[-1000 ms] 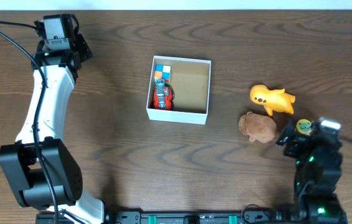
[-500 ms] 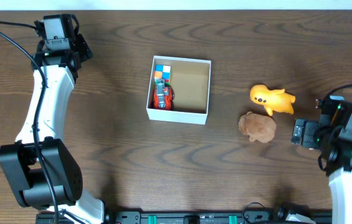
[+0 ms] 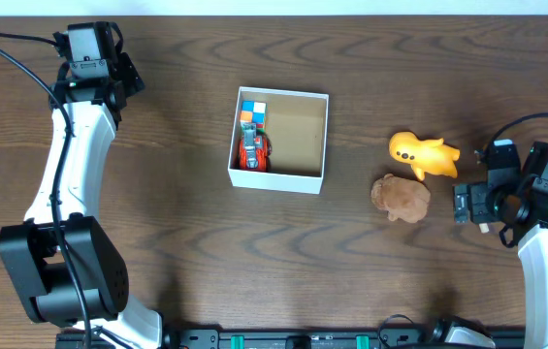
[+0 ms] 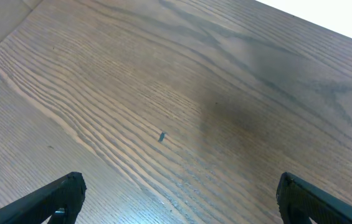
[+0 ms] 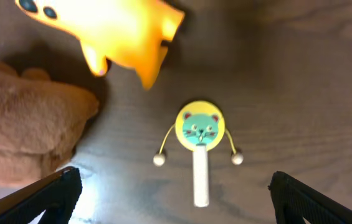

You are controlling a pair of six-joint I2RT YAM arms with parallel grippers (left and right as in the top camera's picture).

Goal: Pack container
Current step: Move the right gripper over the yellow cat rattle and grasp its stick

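White container (image 3: 275, 180) (toys (image 3: 252, 145) inside), right end effector (image 5: 174, 194) agape — above rattle (image 5: 200, 130)

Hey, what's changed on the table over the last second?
The right arm turned its wrist and came down a little, its fingers open and empty above the cat rattle. Nothing was grasped or released. The left arm, the container, the yellow toy and the brown plush stayed put.

Overhead is looking straight down on the whole table (image 3: 157, 223). Left wrist is closely facing bare far-left wood. Right wrist is sharing the yellow toy (image 5: 110, 28) and brown plush (image 5: 26, 121) with overhead.
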